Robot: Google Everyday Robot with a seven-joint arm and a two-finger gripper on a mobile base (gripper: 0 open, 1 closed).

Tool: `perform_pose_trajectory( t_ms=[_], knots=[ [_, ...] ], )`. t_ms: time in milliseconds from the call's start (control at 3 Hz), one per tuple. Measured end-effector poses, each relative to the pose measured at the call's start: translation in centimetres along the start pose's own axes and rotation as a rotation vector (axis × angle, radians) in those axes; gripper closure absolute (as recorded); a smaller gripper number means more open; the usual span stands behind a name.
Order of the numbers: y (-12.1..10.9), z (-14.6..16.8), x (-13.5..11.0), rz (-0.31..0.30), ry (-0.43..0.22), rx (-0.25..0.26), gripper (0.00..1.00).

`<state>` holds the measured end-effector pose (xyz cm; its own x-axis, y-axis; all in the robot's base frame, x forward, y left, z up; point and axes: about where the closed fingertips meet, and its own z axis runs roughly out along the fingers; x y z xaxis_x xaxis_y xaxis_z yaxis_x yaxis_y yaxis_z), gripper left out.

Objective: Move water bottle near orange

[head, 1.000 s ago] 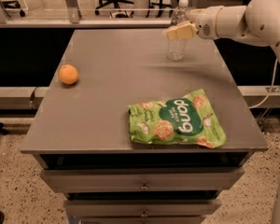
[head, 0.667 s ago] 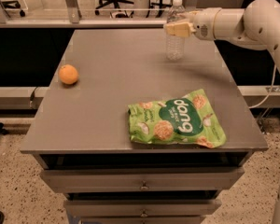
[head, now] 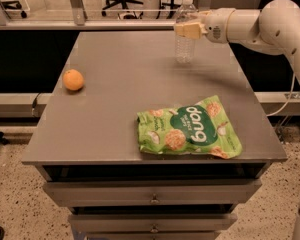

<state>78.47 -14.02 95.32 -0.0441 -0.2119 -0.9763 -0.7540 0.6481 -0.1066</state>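
Green snack bag (head: 189, 130) lies front right, off the likely route; orange (head: 73, 79) sits by the table (head: 120, 59) left edge; far back, gripper (head: 188, 30) pinches upright water bottle (head: 184, 46) at its label band, well apart from orange, presumably for carrying across.

Held the white arm (head: 284, 21) out from the right edge, bent at the elbow, with the forearm (head: 240, 25) level and pointed left. Set the gripper (head: 188, 30) near the top of the view, just right of centre, with its pale fingers (head: 191, 31) clamped on the upright water bottle (head: 184, 51) at label height
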Motion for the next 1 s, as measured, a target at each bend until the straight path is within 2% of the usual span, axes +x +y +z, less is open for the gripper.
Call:
perform_pose_trajectory(
  t_ms=[333, 667, 1000],
  knots=[
    [0.0, 0.0, 0.0, 0.000, 0.000, 0.000, 1.00],
    [3.9, 2.4, -2.1, 0.013, -0.064, -0.066, 1.00],
    [10.0, 6.5, -4.1, 0.023, -0.117, -0.181, 1.00]
  ],
)
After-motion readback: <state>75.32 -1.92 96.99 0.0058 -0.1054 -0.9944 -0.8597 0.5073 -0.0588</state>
